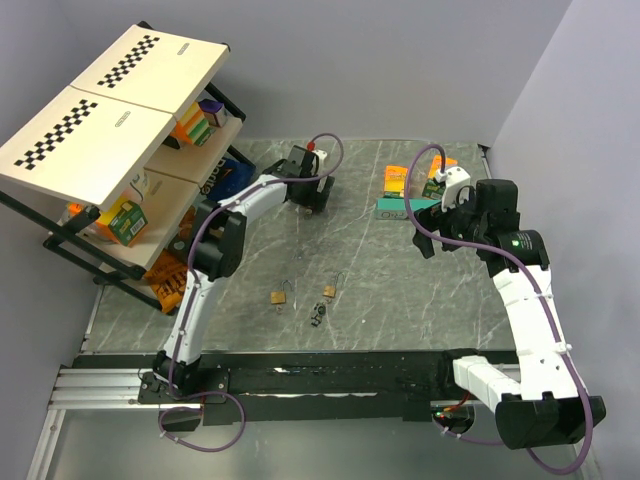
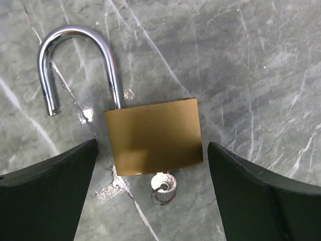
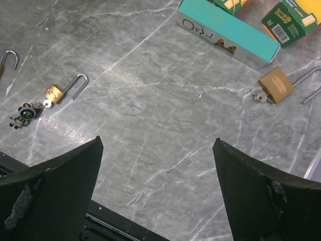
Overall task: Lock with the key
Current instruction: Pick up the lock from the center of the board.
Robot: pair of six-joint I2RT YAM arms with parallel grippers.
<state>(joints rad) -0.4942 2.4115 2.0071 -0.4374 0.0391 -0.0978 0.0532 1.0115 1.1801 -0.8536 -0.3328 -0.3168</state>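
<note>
- You will find the keychain charm (image 1: 318,318) lying flat on the desk (image 1: 400,290), about midway between the left and right edges and closer to the near edge than the far one
- Its long axis runs roughly from the near edge toward the far edge, leaning a little to the right edge, and its far end points at a small brass padlock (image 1: 328,291) lying just beyond it
- The charm is a tiny dark figure with a round head, body and limbs; in your right wrist view a small silver key (image 3: 46,103) sits between it and that padlock's base, but the link is too small to make out
- A second small brass padlock (image 1: 280,297) lies just toward the left edge of the first; both have thin wire shackles
- Your left end effector (image 2: 153,145) is out toward the far edge, fingers spread wide on either side of a large brass padlock (image 2: 155,135) without touching it
- That padlock has a squarish matte brass body, a polished steel U-shackle (image 2: 75,45) free at one end, and a silver key (image 2: 163,182) with a wire ring in its base
- Your right end effector (image 3: 156,143) hangs spread wide above bare desk toward the right edge, gripping nothing
- The desk top is smooth grey stone pattern with white veins
</note>
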